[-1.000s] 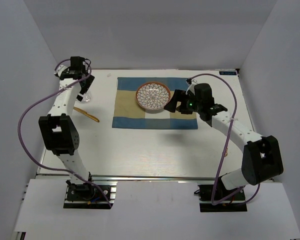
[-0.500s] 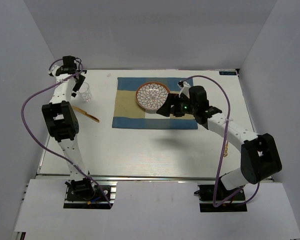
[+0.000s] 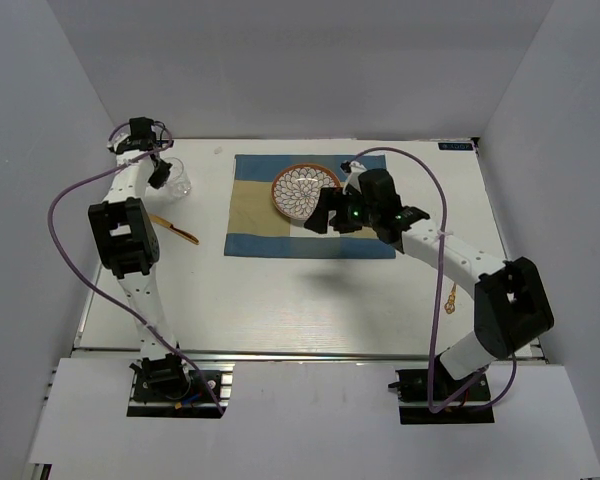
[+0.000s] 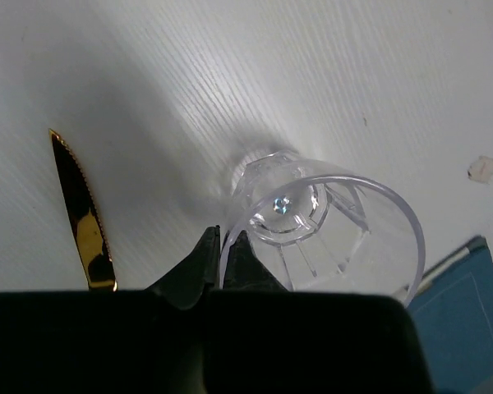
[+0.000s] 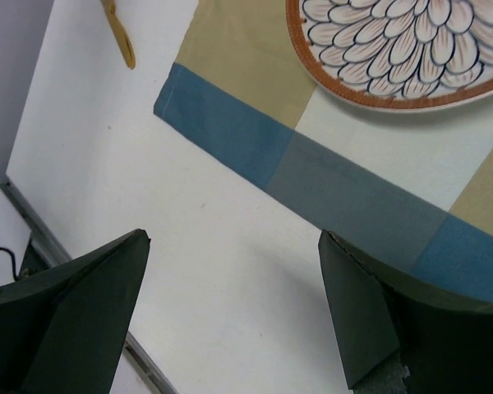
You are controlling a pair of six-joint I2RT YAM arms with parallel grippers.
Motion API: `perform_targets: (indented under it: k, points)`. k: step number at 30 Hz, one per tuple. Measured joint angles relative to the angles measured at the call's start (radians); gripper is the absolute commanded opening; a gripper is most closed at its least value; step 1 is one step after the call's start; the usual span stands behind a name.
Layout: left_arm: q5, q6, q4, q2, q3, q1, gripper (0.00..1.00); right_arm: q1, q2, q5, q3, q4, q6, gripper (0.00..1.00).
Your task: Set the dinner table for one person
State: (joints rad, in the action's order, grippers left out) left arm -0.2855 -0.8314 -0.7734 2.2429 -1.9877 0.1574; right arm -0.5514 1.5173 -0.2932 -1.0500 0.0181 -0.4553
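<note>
Nearby, gold knife (image 4: 82, 217) beside glass (image 4: 312, 215), patterned plate (image 3: 305, 191) on placemat (image 3: 270, 238).

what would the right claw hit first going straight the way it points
The right claw would probably meet bare dinner table just off the placemat's blue border, short of the plate; depth is unclear.

— What is showing between the two dark fingers of the right hand (image 5: 234, 242)?
— They are standing wide apart over the large white tabletop (image 5: 90, 148), beside the edge of a blue-and-beige checked cloth placemat (image 5: 345, 197).
— Is anything sitting on the cloth?
— A round white plate with dark-outlined petals and a red-brown rim (image 5: 394, 49) is. A golden utensil handle (image 5: 119, 33) is lying apart, upper left.
</note>
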Motion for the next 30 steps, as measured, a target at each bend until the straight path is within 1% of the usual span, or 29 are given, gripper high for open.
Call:
perform_targets:
  k: [3, 6, 11, 15, 18, 21, 26, 30]
  points:
    - [0.047, 0.057, -0.009, -0.045, 0.003, -0.012, 0.00, -0.028, 0.043, 0.054, -0.095, 0.058, 0.023, 0.89]
    - [0.117, 0.111, -0.003, -0.164, 0.067, -0.032, 0.00, -0.053, 0.069, 0.099, -0.177, 0.103, 0.037, 0.89]
    - [0.274, 0.212, 0.026, -0.444, 0.245, -0.106, 0.00, -0.091, 0.072, 0.174, -0.284, 0.205, 0.045, 0.89]
    - [0.332, 0.266, 0.060, -0.602, 0.439, -0.216, 0.00, -0.131, 0.111, 0.282, -0.451, 0.319, 0.057, 0.89]
    - [0.354, 0.288, 0.056, -0.651, 0.571, -0.303, 0.00, -0.171, 0.143, 0.372, -0.545, 0.384, 0.067, 0.89]
    - [0.364, 0.311, 0.035, -0.666, 0.661, -0.374, 0.00, -0.204, 0.161, 0.429, -0.566, 0.428, 0.068, 0.89]
    - [0.361, 0.348, 0.006, -0.698, 0.685, -0.443, 0.00, -0.254, 0.208, 0.479, -0.566, 0.482, 0.060, 0.89]
    - [0.354, 0.369, 0.001, -0.737, 0.685, -0.483, 0.00, -0.289, 0.237, 0.487, -0.566, 0.484, 0.043, 0.88]
